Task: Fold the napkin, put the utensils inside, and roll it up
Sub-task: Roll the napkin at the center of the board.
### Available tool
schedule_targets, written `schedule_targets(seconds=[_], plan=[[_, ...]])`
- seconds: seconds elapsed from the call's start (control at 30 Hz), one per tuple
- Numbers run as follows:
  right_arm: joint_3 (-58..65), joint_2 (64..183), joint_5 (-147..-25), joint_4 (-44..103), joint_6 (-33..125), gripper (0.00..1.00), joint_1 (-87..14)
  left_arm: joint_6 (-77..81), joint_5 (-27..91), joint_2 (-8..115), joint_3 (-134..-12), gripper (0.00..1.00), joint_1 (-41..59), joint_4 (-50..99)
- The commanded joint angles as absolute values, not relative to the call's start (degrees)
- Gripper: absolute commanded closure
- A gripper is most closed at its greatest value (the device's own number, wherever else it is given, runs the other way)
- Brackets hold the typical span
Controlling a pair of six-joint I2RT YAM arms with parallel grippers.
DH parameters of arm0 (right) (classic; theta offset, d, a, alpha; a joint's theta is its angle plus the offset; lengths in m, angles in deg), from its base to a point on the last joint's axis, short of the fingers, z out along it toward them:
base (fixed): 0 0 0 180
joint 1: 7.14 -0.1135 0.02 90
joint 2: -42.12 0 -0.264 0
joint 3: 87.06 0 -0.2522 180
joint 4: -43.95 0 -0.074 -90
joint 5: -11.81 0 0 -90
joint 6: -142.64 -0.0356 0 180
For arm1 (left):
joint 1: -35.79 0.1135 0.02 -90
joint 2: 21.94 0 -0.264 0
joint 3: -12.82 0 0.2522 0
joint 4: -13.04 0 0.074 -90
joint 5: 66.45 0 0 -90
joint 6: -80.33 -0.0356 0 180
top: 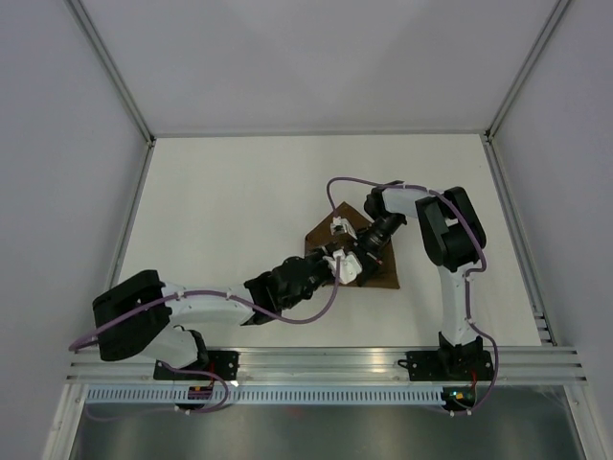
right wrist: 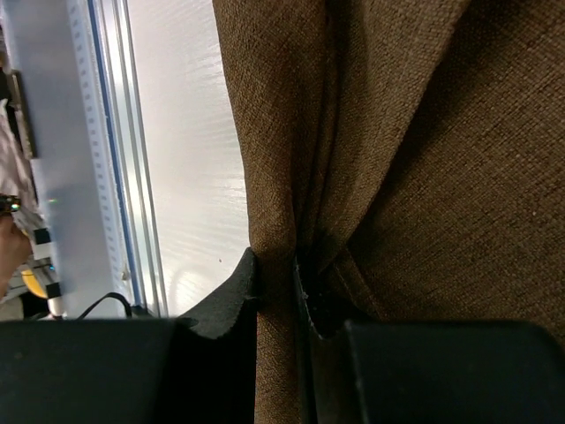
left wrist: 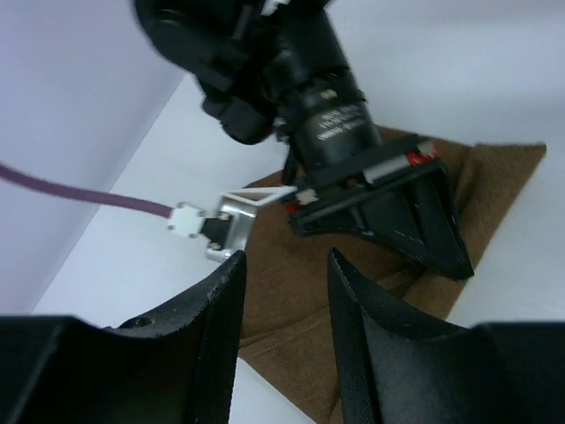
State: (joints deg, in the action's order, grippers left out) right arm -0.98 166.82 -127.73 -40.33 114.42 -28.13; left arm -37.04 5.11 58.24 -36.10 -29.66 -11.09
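The dark-brown napkin [top: 381, 275] lies bunched on the white table, right of centre. My right gripper [top: 354, 253] is down on it and shut on a raised fold of the cloth [right wrist: 275, 221]; the jaws pinch that ridge from both sides. In the right wrist view the napkin [right wrist: 459, 177] fills most of the picture. My left gripper [left wrist: 287, 256] hovers open well above the napkin, with nothing between its fingers. It sits close beside the right gripper's fingers [left wrist: 415, 225]. The utensils are out of view.
The two arms meet over the napkin, wrists almost touching, with purple cables [top: 337, 182] looping over them. White table [top: 230, 211] surrounds the cloth. The aluminium rail [top: 326, 362] runs along the near edge and grey walls enclose the other sides.
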Motion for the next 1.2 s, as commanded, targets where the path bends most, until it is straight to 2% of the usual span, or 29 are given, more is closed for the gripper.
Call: schedule_targets(seconds=[0.0, 0.23, 0.67, 0.87, 0.97, 1.1, 1.17], plan=[[-1.3, 171.8, -121.3, -37.2, 117.3, 1.0, -28.1, -48.2, 3.7, 64.3, -36.0, 0.52, -33.4, -11.4], [-2.7, 173.5, -121.5, -37.9, 116.8, 0.99, -27.7, -49.7, 9.3, 71.0, -36.4, 0.48, -35.8, -7.2], [-3.2, 174.3, -121.3, -38.0, 116.6, 1.0, -27.4, -49.7, 13.7, 79.9, -40.0, 0.48, -35.6, -4.8], [-3.2, 174.3, -121.6, -38.2, 116.6, 0.99, -27.3, -48.1, 14.5, 82.3, -41.1, 0.51, -33.4, -5.0], [-3.4, 174.6, -121.6, -38.2, 116.6, 1.0, -27.3, -47.6, 16.1, 82.6, -42.0, 0.58, -33.1, -2.6], [-3.5, 174.6, -121.7, -38.6, 116.9, 0.99, -27.2, -46.5, 19.6, 82.9, -43.7, 0.78, -32.2, 3.8], [-3.4, 174.3, -122.3, -38.8, 116.8, 0.91, -27.3, -46.1, 22.5, 82.9, -44.5, 0.85, -31.8, 6.1]])
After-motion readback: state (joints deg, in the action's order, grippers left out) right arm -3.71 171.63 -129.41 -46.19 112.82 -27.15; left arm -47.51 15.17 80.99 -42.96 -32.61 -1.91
